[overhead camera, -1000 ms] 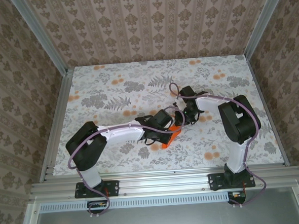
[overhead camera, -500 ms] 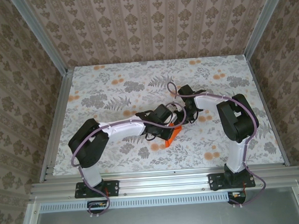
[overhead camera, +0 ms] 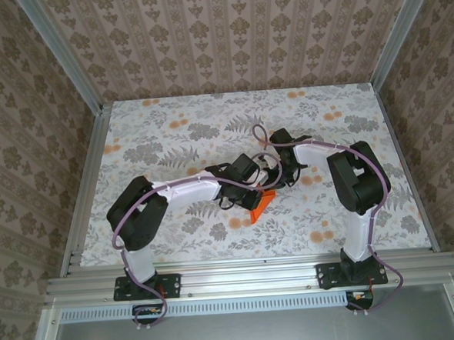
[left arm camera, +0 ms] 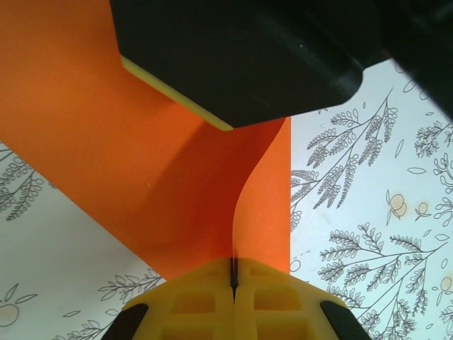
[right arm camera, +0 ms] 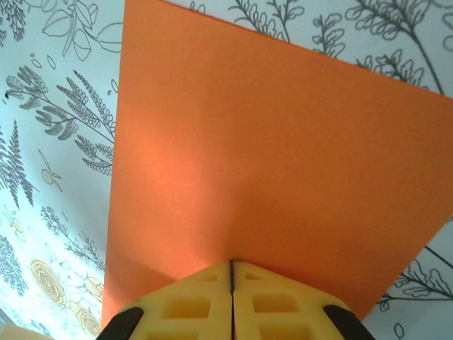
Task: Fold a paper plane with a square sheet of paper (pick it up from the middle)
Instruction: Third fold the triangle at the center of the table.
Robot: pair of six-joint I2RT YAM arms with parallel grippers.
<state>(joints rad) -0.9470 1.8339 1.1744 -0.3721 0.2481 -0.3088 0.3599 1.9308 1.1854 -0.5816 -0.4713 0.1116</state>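
Orange paper sheet (right arm camera: 283,163): one | left tool (left arm camera: 233,270), right tool (right arm camera: 231,272): two, only the left pinching it

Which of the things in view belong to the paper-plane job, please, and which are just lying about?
Part of the job:
- orange paper, partly bent
- left gripper, shut on its edge
- right gripper, shut, resting on its face

Just there:
- floral table cover
- wallpapered walls
- aluminium frame

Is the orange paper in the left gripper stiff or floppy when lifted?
Probably floppy: the orange paper bends in a curve at the left gripper. Likely light and easily creased: it looks thin. It might slip, as the right gripper only rests on its face.
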